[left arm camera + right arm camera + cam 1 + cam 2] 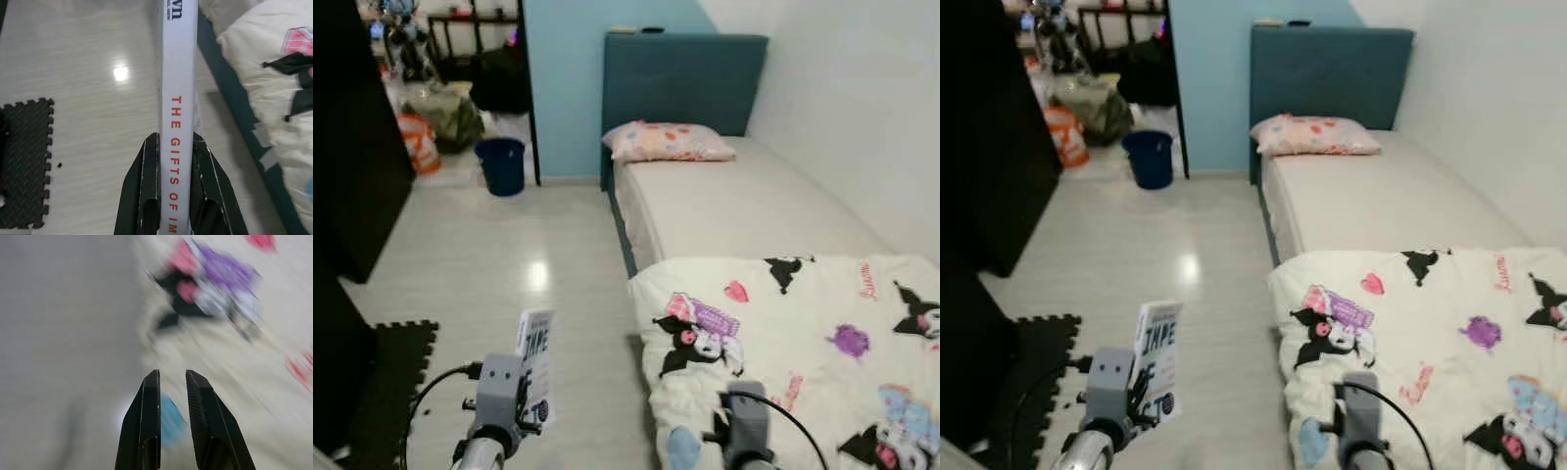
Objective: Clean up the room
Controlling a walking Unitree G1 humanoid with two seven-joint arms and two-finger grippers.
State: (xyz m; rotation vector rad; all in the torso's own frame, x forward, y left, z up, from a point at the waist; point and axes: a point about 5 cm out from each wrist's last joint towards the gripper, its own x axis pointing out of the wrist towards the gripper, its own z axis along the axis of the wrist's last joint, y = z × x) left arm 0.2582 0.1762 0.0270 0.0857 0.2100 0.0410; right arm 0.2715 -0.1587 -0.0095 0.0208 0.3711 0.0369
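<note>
The left pincer (174,161) is clamped on a white paperback book with red spine lettering (178,73), one finger on each cover. The book stands out ahead of the fingers with its long axis running along them, and in the head views it rises upright above the left wrist, over the pale wood-look floor (499,264) just beside the bed. Being already in that arm's hold, the book needs no reaching; the coming move is likely a carry to a place to put it down, and none shows plainly ahead. The right pincer (172,401) hangs over the edge of the cream quilt printed with cartoon characters (803,333), its fingers slightly apart and holding nothing.

The book's lower end is hidden between the fingers and its title is cut off. The right wrist view is blurred. The far room beyond the dark blue plastic bucket (501,164) is cluttered and hard to read.
</note>
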